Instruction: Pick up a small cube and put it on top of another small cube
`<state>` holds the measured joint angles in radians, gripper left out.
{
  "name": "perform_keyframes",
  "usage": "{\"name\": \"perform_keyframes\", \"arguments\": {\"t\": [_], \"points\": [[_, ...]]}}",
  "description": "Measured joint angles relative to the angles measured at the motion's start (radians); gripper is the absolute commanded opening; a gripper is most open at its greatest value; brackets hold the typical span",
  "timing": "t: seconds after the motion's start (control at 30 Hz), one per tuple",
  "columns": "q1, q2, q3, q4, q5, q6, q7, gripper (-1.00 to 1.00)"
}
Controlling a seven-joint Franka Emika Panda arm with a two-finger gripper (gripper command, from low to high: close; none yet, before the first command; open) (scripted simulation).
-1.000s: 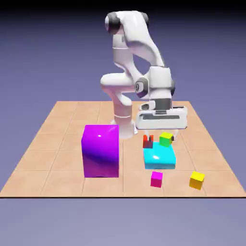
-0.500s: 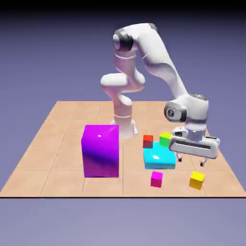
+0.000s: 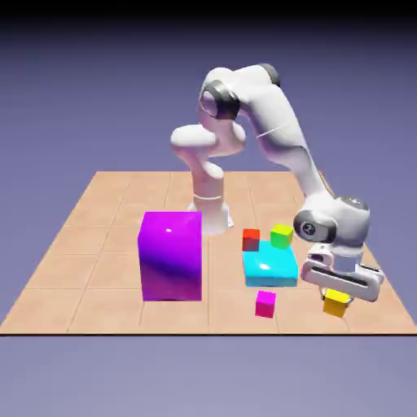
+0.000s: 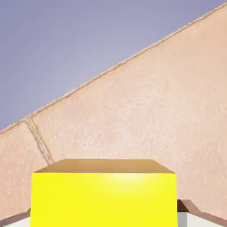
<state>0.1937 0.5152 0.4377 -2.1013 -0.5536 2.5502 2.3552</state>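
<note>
The small yellow cube rests on the tan table near the front edge at the exterior view's right. My gripper has come down over it and is shut on it, one finger on either side. Seen from the hand, the yellow cube fills the bottom middle, and only slivers of the grey fingertips show at its sides. Farther back, the small red cube sits on the back left corner of a flat cyan block.
A lime-green small cube sits at the cyan block's back right. A magenta small cube lies in front of the cyan block, left of my gripper. A tall purple block stands at the left. The table's front edge is close.
The arm swung from above the red and lime-green cubes toward the front right, came down over the yellow cube, and the jaws went from open to shut on it.
</note>
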Motion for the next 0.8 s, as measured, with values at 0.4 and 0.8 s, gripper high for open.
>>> {"name": "perform_keyframes", "arguments": {"t": [0.4, 0.8], "points": [[-0.075, -0.435, 0.088, -0.28, 0.339, -0.126, 0.054, -1.0], [-0.149, -0.87, 0.17, -0.564, 0.68, -0.248, 0.116, -1.0]]}}
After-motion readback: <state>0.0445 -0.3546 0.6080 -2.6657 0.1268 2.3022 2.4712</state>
